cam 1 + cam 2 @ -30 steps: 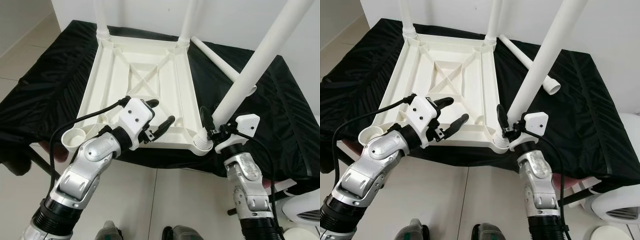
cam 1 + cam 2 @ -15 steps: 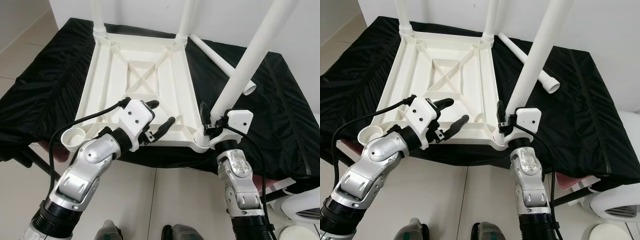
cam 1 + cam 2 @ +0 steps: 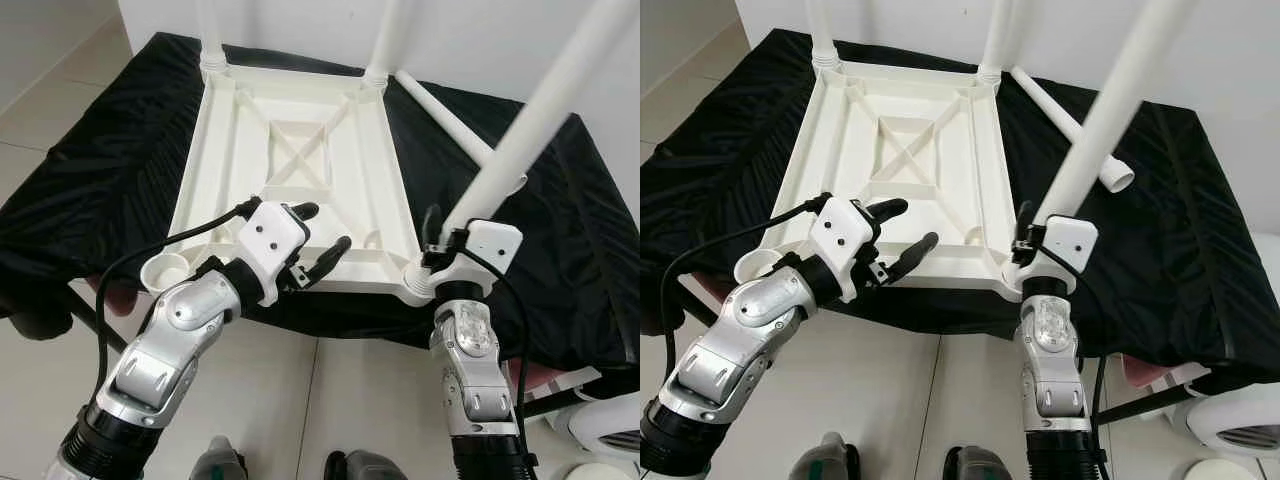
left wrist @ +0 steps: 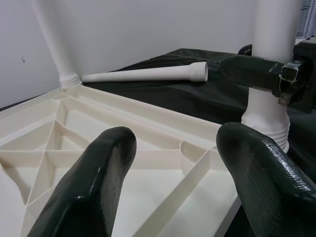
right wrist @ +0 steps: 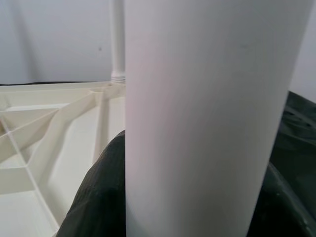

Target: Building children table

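— How far along is the build judged to be?

— Two legs are seen standing in the far corners of the upturned tabletop [image 3: 300, 150]. A third leg [image 3: 520, 130] is being seated in the near right socket, clasped near its base by the right gripper [image 3: 440, 240]. The near left socket [image 3: 165, 270] is still unfilled, and a spare leg [image 3: 455, 120] is left lying on the black cloth [image 3: 90, 190].

— And the left gripper [image 3: 315, 235]?

— It is held spread apart, grasping nothing, over the near edge.

— How is the tabletop described?

— White ribbed plastic, laid underside up on the cloth, with a cross brace in the middle
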Controlling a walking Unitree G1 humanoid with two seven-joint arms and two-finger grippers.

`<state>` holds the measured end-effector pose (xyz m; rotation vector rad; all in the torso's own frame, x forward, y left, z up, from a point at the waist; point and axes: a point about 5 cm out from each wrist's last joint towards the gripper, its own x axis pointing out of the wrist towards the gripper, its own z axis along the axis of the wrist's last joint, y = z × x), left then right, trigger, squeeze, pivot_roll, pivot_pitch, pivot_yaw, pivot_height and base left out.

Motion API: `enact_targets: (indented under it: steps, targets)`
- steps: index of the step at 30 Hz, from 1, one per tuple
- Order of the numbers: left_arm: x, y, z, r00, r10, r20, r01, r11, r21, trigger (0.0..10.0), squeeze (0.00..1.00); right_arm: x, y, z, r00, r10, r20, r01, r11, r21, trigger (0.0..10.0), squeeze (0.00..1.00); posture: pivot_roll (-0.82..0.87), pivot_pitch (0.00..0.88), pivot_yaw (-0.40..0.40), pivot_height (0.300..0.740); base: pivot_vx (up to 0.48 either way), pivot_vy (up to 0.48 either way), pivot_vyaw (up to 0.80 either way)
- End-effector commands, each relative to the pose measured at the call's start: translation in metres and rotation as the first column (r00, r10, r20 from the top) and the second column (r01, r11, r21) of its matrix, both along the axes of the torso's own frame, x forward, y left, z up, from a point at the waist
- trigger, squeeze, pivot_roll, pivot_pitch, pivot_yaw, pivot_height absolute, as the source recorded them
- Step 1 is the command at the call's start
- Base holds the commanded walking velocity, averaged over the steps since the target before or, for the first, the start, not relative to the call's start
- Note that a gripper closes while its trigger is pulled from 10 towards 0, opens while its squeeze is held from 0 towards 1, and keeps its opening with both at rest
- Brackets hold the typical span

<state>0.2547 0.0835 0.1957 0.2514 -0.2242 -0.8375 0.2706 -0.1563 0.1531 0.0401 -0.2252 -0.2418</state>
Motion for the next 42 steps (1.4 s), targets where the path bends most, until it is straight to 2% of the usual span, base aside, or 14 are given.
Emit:
enact_targets:
  steps: [1,5,18,28,30,35,36,37,38,39,40,42]
  targets:
    - [-0.004,-0.003,-0.002,0.999,-0.032,-0.010,0.032,0.999,0.016,10.0,0.00,-0.008,-0.021,-0.037,0.971,-0.133,-0.197,0.133,0.991,-0.013,10.0,0.00,0.07,0.089,-0.069,0.740,0.000,0.000,0.00]
    - [-0.004,-0.003,-0.002,0.999,-0.031,-0.012,0.031,0.999,0.015,10.0,0.00,-0.008,-0.028,-0.037,0.955,-0.214,-0.203,0.211,0.977,-0.036,10.0,0.00,0.07,0.095,-0.072,0.740,0.000,0.000,0.00]
    - [-0.003,-0.003,0.000,1.000,-0.020,-0.009,0.020,1.000,0.009,10.0,0.00,-0.007,-0.031,-0.041,0.937,-0.268,-0.223,0.259,0.963,-0.071,10.0,0.00,0.07,0.101,-0.075,0.740,0.000,0.000,0.00]
    - [-0.001,-0.003,0.001,1.000,-0.014,-0.004,0.014,1.000,0.008,10.0,0.00,-0.008,-0.027,-0.046,0.950,-0.195,-0.243,0.192,0.981,-0.038,10.0,0.00,0.06,0.103,-0.072,0.740,0.000,0.000,0.00]
    - [-0.001,-0.002,0.001,1.000,-0.013,-0.003,0.013,1.000,0.010,10.0,0.00,-0.007,-0.027,-0.043,0.964,-0.148,-0.221,0.148,0.989,-0.017,10.0,0.00,0.06,0.106,-0.069,0.740,0.000,0.000,0.00]
    - [-0.001,-0.003,0.000,1.000,-0.022,-0.021,0.022,1.000,0.002,10.0,0.00,-0.003,-0.028,-0.035,0.976,-0.111,-0.187,0.110,0.994,-0.019,10.0,0.00,0.06,0.104,-0.070,0.740,0.000,0.000,0.00]
    - [0.000,-0.003,0.000,0.999,-0.023,-0.032,0.022,1.000,-0.007,10.0,0.22,-0.002,-0.027,-0.034,0.978,-0.099,-0.183,0.096,0.995,-0.022,10.0,0.00,0.06,0.104,-0.070,0.740,0.000,0.000,0.00]
    - [0.000,-0.003,0.000,0.999,-0.023,-0.032,0.022,1.000,-0.007,10.0,0.22,-0.002,-0.027,-0.034,0.978,-0.099,-0.183,0.096,0.995,-0.022,10.0,0.00,0.06,0.104,-0.070,0.740,0.000,0.000,0.00]
    - [0.000,-0.003,0.000,0.998,-0.028,-0.051,0.027,0.999,-0.021,10.0,0.87,-0.001,-0.027,-0.034,0.980,-0.086,-0.178,0.083,0.996,-0.026,10.0,0.00,0.06,0.103,-0.072,0.740,0.000,0.000,0.00]
    - [0.000,-0.003,0.000,0.998,-0.028,-0.051,0.027,0.999,-0.021,10.0,0.87,-0.001,-0.027,-0.034,0.980,-0.086,-0.178,0.083,0.996,-0.026,10.0,0.00,0.06,0.103,-0.072,0.740,0.000,0.000,0.00]
    - [0.000,-0.002,0.001,0.998,-0.036,-0.061,0.034,0.999,-0.040,10.0,1.00,0.000,-0.026,-0.033,0.982,-0.064,-0.178,0.062,0.998,-0.016,10.0,0.00,0.06,0.101,-0.074,0.740,0.000,0.000,0.00]
    - [0.000,-0.002,0.002,0.997,-0.039,-0.061,0.036,0.998,-0.050,10.0,1.00,0.001,-0.024,-0.031,0.985,-0.033,-0.171,0.032,0.999,-0.009,10.0,0.00,0.06,0.100,-0.075,0.740,0.000,0.000,0.00]
